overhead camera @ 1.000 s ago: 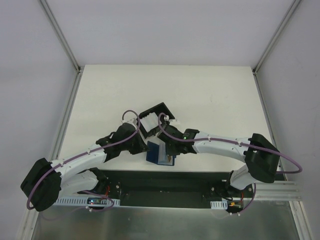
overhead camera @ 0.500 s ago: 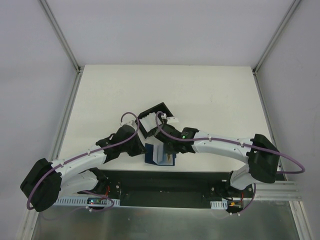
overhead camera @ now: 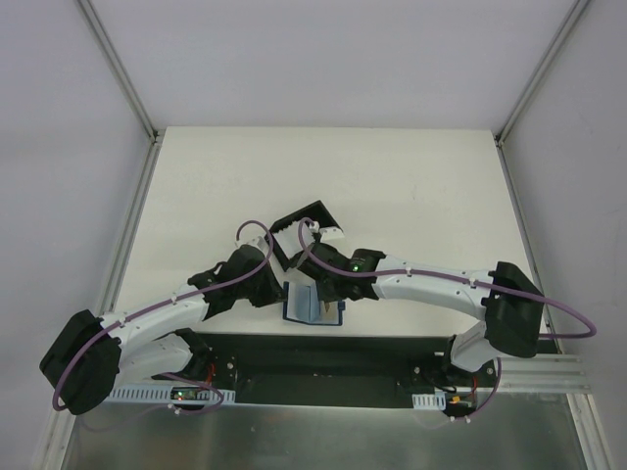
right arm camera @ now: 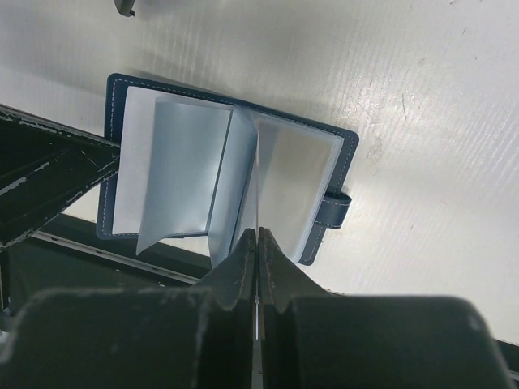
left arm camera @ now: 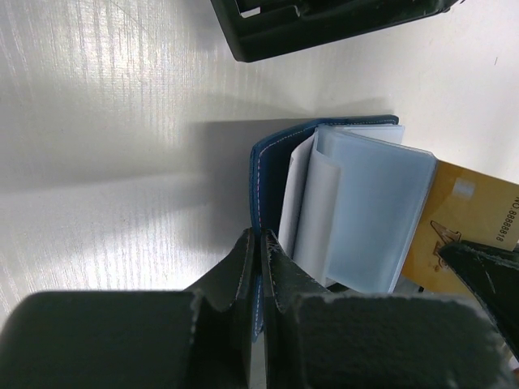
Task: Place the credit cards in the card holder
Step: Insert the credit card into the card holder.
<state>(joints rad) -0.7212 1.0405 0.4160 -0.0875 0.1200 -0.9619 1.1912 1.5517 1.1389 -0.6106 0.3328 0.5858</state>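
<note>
Overhead, the card holder (overhead camera: 312, 304) lay open at the table's (overhead camera: 392, 186) near edge. Left wrist: the left gripper (left arm camera: 259, 243) pinched its cover, steadying it, with a tan credit card (left arm camera: 470, 219) alongside. Right wrist: the right gripper (right arm camera: 257, 243) clamped a thin edge, probably that card, for insertion.

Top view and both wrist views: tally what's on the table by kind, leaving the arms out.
card holder: 1
credit card: 1 in view
black box frame: 1
Total: 3
</note>
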